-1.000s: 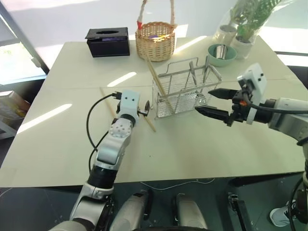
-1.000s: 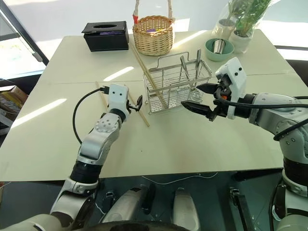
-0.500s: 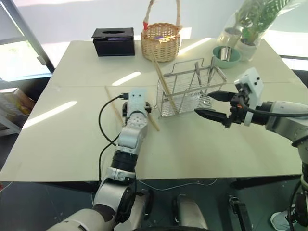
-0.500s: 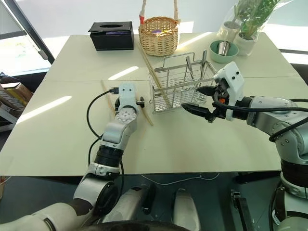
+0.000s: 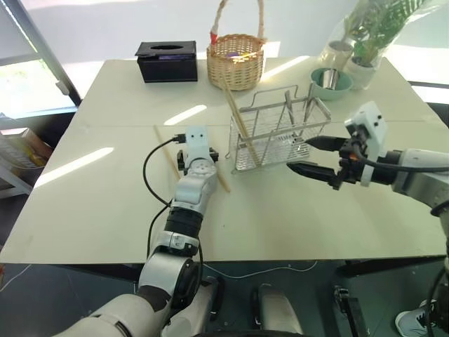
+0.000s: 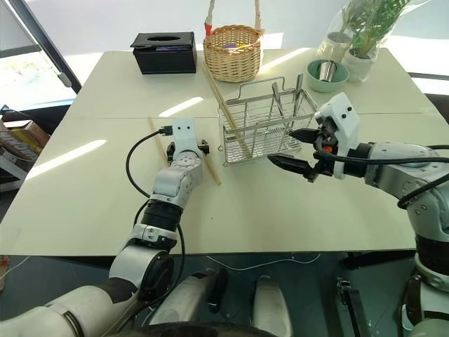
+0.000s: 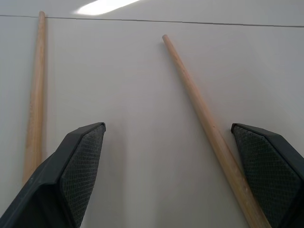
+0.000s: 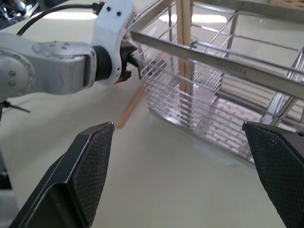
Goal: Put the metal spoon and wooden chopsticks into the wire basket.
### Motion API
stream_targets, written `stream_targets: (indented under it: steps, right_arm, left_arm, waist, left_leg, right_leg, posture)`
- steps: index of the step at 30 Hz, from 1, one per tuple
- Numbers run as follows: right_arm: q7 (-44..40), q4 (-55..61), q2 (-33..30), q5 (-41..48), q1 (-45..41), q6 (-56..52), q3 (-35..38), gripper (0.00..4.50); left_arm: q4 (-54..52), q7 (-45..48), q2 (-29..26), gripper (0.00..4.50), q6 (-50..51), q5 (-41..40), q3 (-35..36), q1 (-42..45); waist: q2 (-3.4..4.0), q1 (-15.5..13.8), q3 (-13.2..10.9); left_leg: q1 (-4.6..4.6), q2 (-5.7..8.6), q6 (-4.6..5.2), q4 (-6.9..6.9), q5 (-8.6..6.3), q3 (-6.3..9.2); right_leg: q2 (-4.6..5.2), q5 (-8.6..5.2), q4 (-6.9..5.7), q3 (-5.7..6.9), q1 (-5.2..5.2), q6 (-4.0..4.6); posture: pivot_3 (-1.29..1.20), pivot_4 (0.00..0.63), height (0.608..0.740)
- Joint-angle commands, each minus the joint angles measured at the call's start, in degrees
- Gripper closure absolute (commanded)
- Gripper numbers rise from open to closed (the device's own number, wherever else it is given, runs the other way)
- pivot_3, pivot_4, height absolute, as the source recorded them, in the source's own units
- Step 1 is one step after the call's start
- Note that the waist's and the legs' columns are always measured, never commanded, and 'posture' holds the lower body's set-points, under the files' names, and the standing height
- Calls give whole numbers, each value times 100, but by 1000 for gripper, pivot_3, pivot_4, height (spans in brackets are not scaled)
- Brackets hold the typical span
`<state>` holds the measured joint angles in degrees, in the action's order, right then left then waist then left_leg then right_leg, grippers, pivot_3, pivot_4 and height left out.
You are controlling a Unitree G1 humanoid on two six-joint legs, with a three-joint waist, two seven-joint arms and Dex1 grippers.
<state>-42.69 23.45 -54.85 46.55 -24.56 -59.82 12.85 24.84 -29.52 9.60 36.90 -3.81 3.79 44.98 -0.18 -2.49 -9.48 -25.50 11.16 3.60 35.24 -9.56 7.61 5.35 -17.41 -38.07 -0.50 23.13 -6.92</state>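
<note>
1. Left wrist view looks down on the table (image 7: 142, 118) with the left gripper (image 7: 178, 175) spread wide and empty; two wooden chopsticks (image 7: 199, 114) lie flat on the tabletop, one just inside the right black finger (image 7: 80, 171), the other just outside the left one.
2. From the head camera, the left gripper (image 6: 186, 149) sits low over those two sticks, beside the wire basket (image 6: 263, 126).
3. On the other side of the basket the right gripper (image 6: 298, 151) hovers above the table, its fingers parted and holding nothing, pointing at the basket's near end.
4. Two more chopsticks stand tilted in the basket's end nearer the left gripper, their tops leaning toward the wicker basket (image 5: 235, 62).
5. Slim metal utensils (image 6: 285, 98) stand upright in the basket; I cannot tell whether one is the metal spoon.
6. Farther back stand a black tissue box (image 5: 167, 61), a green bowl (image 5: 331, 83) and a potted plant (image 5: 365, 35).
</note>
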Motion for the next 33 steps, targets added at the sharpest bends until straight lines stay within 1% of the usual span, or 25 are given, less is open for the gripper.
stream_targets:
  steps: [1, 7, 11, 12, 13, 14, 16, 17, 18, 19, 20, 21, 24, 27, 31, 33]
  right_arm:
    - [-308, 135, -296, 174, 83, -1, 361, 34]
    - [-296, 139, -323, 226, 55, 9, 377, 34]
    - [-257, 168, -306, 251, 53, 19, 375, 34]
    - [-246, 165, -302, 257, 41, 18, 372, 0]
    - [-235, 164, -301, 269, 34, 16, 379, 0]
    - [-227, 161, -303, 280, 25, 13, 382, 0]
    - [-219, 158, -308, 305, 18, 7, 395, 0]
    - [-220, 156, -315, 311, 17, 7, 401, 0]
    - [-220, 151, -320, 318, 11, 5, 404, 0]
    - [-222, 143, -327, 329, -5, -2, 405, 0]
    - [-226, 134, -334, 341, -19, -10, 412, 0]
    - [-228, 125, -340, 349, -31, -17, 415, 0]
    - [-230, 79, -356, 347, -48, -13, 426, 0]
    - [-198, -18, -338, 317, -15, 28, 496, 0]
    - [-60, -130, -220, 631, 24, -103, 992, 0]
    - [-1, -113, -191, 815, 35, -200, 1172, 0]
  left_arm:
    - [405, -199, 640, 0, 149, -220, 247, 134]
    - [798, -406, 780, 0, 99, -525, 449, 303]
    - [912, -467, 774, 0, 61, -630, 477, 336]
    - [917, -481, 770, 527, 59, -654, 479, 334]
    - [912, -502, 770, 755, 61, -674, 474, 327]
    - [908, -517, 767, 1298, 60, -691, 469, 322]
    - [898, -549, 766, 2238, 54, -719, 462, 311]
    - [897, -575, 775, 2799, 47, -758, 492, 311]
    - [898, -593, 773, 3165, 43, -783, 506, 314]
    - [893, -610, 760, 3789, 37, -799, 511, 317]
    - [888, -631, 749, 4247, 32, -818, 516, 317]
    - [886, -655, 741, 4404, 33, -842, 533, 316]
    - [868, -639, 701, 4404, 29, -889, 551, 294]
    - [590, -318, 561, 4404, -133, -889, 404, 181]
    - [-415, 804, 16, 4404, -827, -709, -151, -55]
    - [-709, 1222, -150, 4404, -1125, -679, -255, -137]
  waist:
    - [1, 2, 2]
    - [2, 14, 5]
    - [3, 12, 6]
    - [3, 11, 6]
    - [3, 12, 6]
    - [3, 13, 7]
    - [4, 23, 8]
    - [5, 23, 9]
    - [5, 20, 9]
    - [5, 16, 9]
    - [6, 13, 10]
    - [6, 11, 10]
    - [5, 14, 10]
    - [5, 11, 9]
    - [1, -3, 7]
    - [-1, -3, 6]
  left_leg:
    - [2, 0, 0, 1, 0, 0]
    - [13, 0, -2, 1, -1, 0]
    - [13, 0, -2, 2, -1, -3]
    - [13, 0, -2, 2, -1, -4]
    - [13, 0, -2, 2, -1, -4]
    - [13, 0, -2, 2, -1, -4]
    - [13, 0, -2, 2, -1, -6]
    - [13, 0, -2, 2, 0, -7]
    - [13, 0, -2, 1, 0, -7]
    - [13, 0, -2, 1, 0, -7]
    - [13, 0, -2, 1, 0, -7]
    - [13, 0, -2, 1, 0, -7]
    - [12, 0, -2, 2, 0, -7]
    - [12, 0, -2, 2, 0, -8]
    - [1, 0, -3, 1, 0, -8]
    - [-8, 0, -2, 3, 1, -8]
  right_leg:
    - [0, 1, 0, 0, -1, -1]
    - [1, 16, 0, 0, -11, -8]
    - [2, 20, 2, 0, -6, -12]
    - [3, 20, 2, 0, -5, -12]
    - [3, 20, 2, 0, -5, -12]
    - [3, 20, 3, -1, -5, -12]
    - [2, 21, 3, -4, -6, -12]
    - [1, 20, 2, -6, -8, -12]
    - [1, 20, 2, -6, -7, -12]
    - [1, 20, 2, -6, -6, -12]
    - [1, 20, 1, -6, -6, -12]
    - [1, 20, 1, -6, -5, -12]
    - [1, 21, 3, -6, -6, -12]
    - [1, 21, 3, -6, -5, -12]
    - [1, 21, 3, -5, -1, -11]
    - [2, 22, 6, -6, 8, -10]
  posture:
    - [0, 150, 740]
    - [0, 150, 740]
    - [0, 150, 740]
    - [0, 150, 740]
    - [0, 150, 740]
    - [0, 150, 740]
    - [0, 150, 740]
    - [0, 150, 740]
    - [0, 150, 740]
    - [0, 150, 740]
    - [0, 150, 740]
    - [0, 150, 740]
    - [0, 150, 740]
    - [0, 150, 740]
    - [0, 150, 740]
    - [0, 150, 740]
